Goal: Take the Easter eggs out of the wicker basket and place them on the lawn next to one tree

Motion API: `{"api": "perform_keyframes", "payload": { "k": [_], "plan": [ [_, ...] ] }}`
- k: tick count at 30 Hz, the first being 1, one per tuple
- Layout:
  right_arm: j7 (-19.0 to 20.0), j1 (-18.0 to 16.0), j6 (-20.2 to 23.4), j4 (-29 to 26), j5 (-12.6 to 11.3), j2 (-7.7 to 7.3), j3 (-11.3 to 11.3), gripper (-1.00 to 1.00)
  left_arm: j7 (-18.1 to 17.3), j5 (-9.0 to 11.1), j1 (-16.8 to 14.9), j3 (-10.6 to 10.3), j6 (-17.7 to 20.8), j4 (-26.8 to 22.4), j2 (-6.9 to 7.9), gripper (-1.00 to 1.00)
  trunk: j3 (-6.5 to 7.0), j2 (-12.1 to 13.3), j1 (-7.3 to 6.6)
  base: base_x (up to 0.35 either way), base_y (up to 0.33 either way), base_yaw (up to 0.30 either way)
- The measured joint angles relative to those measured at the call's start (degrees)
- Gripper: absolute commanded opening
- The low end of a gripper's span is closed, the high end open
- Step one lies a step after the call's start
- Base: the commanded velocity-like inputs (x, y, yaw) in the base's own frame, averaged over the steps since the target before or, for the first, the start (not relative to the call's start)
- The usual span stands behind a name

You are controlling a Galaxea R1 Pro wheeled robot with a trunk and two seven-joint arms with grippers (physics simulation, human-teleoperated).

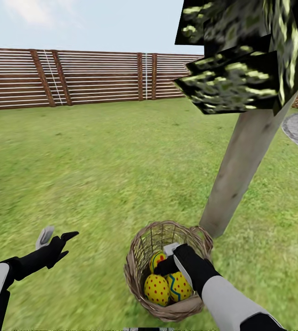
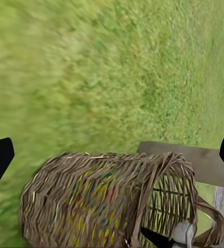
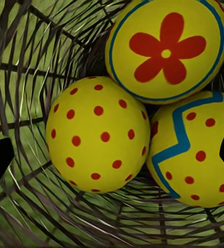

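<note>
Green lawn (image 1: 98, 161) spreads out to a slatted wooden fence (image 1: 75, 78), and the pale tree (image 1: 240, 170) rises just beside your target, its trunk meeting the grass close behind the wicker basket (image 1: 137, 271). That basket sits upright on the grass, all three eggs lying together in its bottom, touching one another.

Your right pincer (image 1: 169, 259) is reaching down inside the basket, its jaws spread wide and empty above the eggs. Your left pincer (image 1: 57, 239) hangs open over bare grass, well apart from the basket.

From the right wrist view you look straight down on the flower egg (image 3: 166, 49), the dotted egg (image 3: 96, 134) and the zigzag egg (image 3: 192, 150). They look smooth, rigid and rounded, so likely slippery; close across the widest middle of one, not near a tip, or it may squirt out. The dotted egg seems the easiest first pick. Mind the open weave, which could snag a fingertip.
</note>
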Motion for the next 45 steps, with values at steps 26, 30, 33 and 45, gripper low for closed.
{"api": "perform_keyframes", "payload": {
  "k": [26,30,33,45],
  "plan": [
    [0.27,0.03,-3.38,-1.45,0.03,0.08,0.22,1.00,0.00,0.00,0.00,-0.04,-0.08,0.21,-0.08,1.00,-5.68,-1.16,1.08,0.000,0.000,0.000],
    [0.54,0.03,-3.58,-1.46,0.01,0.08,0.25,1.00,0.00,0.00,0.00,-0.08,-0.08,0.39,-0.06,1.00,-6.56,-1.21,1.18,0.000,0.000,0.000],
    [0.85,0.03,-3.60,-1.46,0.03,0.06,0.29,1.00,0.00,0.01,0.00,-0.08,-0.08,0.42,-0.08,1.00,-7.23,-1.25,1.26,0.000,0.000,0.000],
    [1.27,0.06,-3.53,-1.60,0.03,0.08,0.31,1.00,0.00,0.01,0.00,-0.02,-0.08,0.42,-0.08,1.00,-9.89,-1.41,1.56,0.000,0.000,0.000]
  ]
}}
